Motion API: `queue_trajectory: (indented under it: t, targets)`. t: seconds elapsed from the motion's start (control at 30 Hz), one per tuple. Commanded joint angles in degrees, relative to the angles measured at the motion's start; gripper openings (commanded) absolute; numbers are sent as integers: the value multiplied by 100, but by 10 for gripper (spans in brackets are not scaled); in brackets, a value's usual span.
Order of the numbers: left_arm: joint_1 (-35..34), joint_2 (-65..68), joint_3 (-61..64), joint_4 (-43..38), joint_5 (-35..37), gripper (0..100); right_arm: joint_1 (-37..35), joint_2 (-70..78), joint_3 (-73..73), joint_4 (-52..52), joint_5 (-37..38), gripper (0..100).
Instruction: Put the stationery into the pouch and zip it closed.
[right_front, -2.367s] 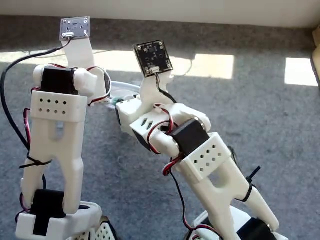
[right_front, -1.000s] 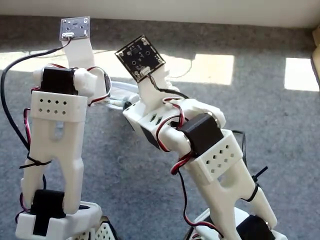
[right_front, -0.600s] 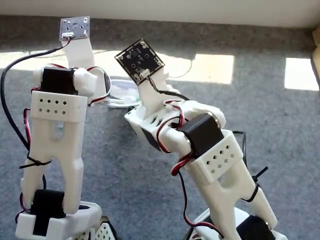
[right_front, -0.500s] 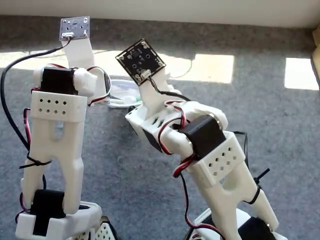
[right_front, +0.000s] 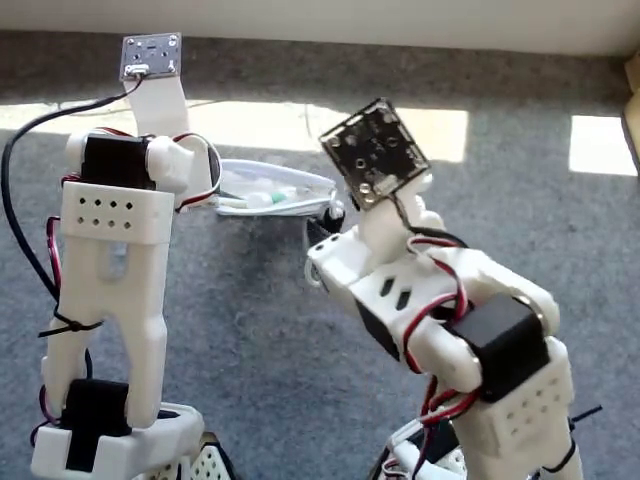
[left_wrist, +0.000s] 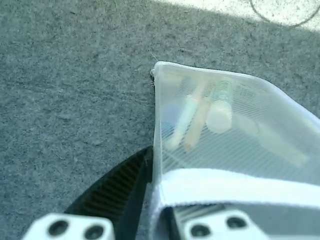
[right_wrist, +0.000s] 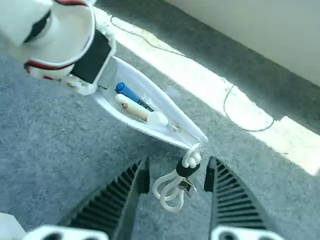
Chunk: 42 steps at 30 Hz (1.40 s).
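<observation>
White mesh forms the pouch (left_wrist: 280, 130), and through it we make out the stationery (left_wrist: 200, 117) as pale sticks lying side by side. The left gripper (left_wrist: 165, 190) is clamped onto the pouch's white edge band, with its black finger on one side of the fabric and the other jaw behind it. In the high view we see the pouch (right_front: 270, 190) lying between the two arms on the grey carpeted surface (right_front: 560, 260), one end held at the left arm. From the right wrist we see a blue pen (right_wrist: 129, 93) and a white marker (right_wrist: 142, 112) inside the pouch, whose top appears to be parted. The right gripper (right_wrist: 177, 172) has its jaws partly open, and the looped white cord pull (right_wrist: 172, 192) at the pouch's free end hangs between them, apparently untouched by either finger.
</observation>
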Motion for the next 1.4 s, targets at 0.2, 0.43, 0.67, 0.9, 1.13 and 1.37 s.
queue_trajectory:
  t: [0.2, 0.43, 0.67, 0.9, 1.13, 1.37]
  targets:
    - [-75, -40, -13, -35, -53, 6, 426, -1095, 1314, -163, 35, 182]
    - [-75, -31, -4, -35, -44, 6, 435, -1763, 3169, -1569, 26, 182]
    - [-75, -31, -4, -35, -44, 6, 435, -1938, 4295, -2668, -492, 182]
    - [-75, -31, -4, -35, -70, 6, 426, -1965, 4479, -2818, -976, 202]
    - [-75, -31, -4, -35, -70, 6, 426, -1965, 4813, -2888, -1002, 286]
    - [-75, -31, -4, -35, -70, 6, 426, -1974, 4901, -3029, -879, 286]
